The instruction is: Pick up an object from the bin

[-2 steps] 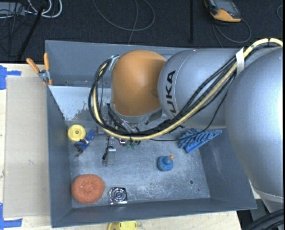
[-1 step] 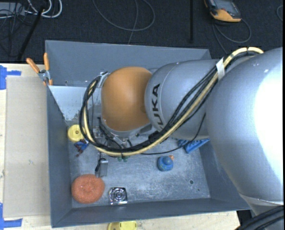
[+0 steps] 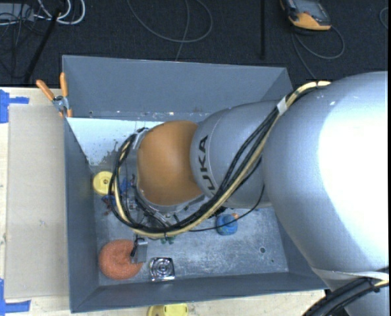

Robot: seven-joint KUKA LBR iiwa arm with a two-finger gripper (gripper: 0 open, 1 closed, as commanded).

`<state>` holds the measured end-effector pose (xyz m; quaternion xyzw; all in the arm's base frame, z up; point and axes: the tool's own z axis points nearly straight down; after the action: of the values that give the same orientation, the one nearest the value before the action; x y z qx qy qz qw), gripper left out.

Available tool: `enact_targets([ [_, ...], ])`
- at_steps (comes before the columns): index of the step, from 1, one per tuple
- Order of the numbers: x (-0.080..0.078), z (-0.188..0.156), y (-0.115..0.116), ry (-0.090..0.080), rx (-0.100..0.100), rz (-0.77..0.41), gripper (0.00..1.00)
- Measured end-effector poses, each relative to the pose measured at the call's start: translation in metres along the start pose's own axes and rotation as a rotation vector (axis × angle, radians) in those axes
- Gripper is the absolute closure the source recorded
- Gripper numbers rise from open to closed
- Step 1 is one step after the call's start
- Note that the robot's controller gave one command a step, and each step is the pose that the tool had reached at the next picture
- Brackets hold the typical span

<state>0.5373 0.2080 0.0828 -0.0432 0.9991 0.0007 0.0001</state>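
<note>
The jaws are hanging low in the bin's near left corner, mostly hidden under the wrist, so whether they are open or closed cannot be told, nor whether they are holding anything. One dark tip is showing below the wrist, sitting right at the upper right edge of a round, fuzzy orange pad (image 3: 118,261) that is lying flat on the floor of the bin (image 3: 182,87). Just to the right of the pad, a small shiny metal piece (image 3: 161,268) is resting close to the near wall. Above the jaws, the rounded orange cover (image 3: 166,163) is facing the camera, with black and yellow cables (image 3: 125,206) looping around its left and lower sides. A small yellow round thing (image 3: 103,183) is lying by the left wall, and a small blue thing (image 3: 226,225) is peeking out beneath the silver arm (image 3: 327,176), which is reaching in from the right.
</note>
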Motion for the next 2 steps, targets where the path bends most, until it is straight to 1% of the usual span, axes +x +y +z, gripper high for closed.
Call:
enact_targets([
  [1,0.0387,0.009,0.0021,-0.001,0.0,0.26,1.0],
  [2,0.0386,0.009,0.0019,-0.001,-0.001,0.262,1.0],
])
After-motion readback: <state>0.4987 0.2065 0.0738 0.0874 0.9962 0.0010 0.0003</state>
